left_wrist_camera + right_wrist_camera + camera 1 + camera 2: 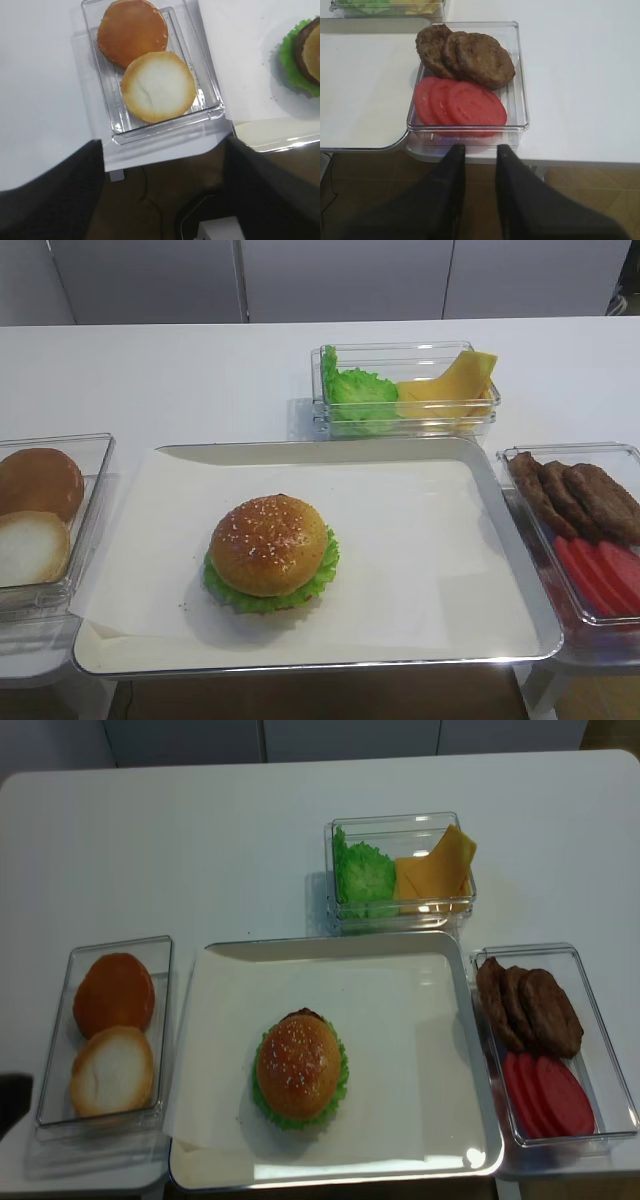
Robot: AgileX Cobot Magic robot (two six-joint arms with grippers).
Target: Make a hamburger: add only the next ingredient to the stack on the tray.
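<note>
**Bun top on the stack; both arms back off the table**

The step in hand looks finished. The seeded bun top (269,543) sits domed side up on the stack (271,592), with the lettuce frill showing all round its lower edge and a sliver of patty peeking out at 12 o'clock in the overhead view. The stack stands on the tray (520,560), left of centre and toward the near rim, on the white paper (420,540).

The left gripper (160,195) hangs beyond the near table edge, at 6 o'clock from the bun box (205,85); its fingers stand wide apart and hold nothing. The right gripper (480,155) is also beyond the table edge, at 6 o'clock from the patty box (520,75); its fingers stand a little apart with nothing between them.

Judging from this, nothing more should be added. What remains is to keep the arms clear and leave the bun top settled; it seems to sit slightly off centre, so a nudge could tip it.

Around the tray: the bun box at 9 o'clock holds a smooth brown bun (113,993) and a pale cut half (111,1070); the box at 12 o'clock (330,870) holds lettuce (364,872) and cheese (435,865); the patty box at 3 o'clock holds patties (465,55) and tomato slices (460,102). Nothing stands between either gripper and the stack.
</note>
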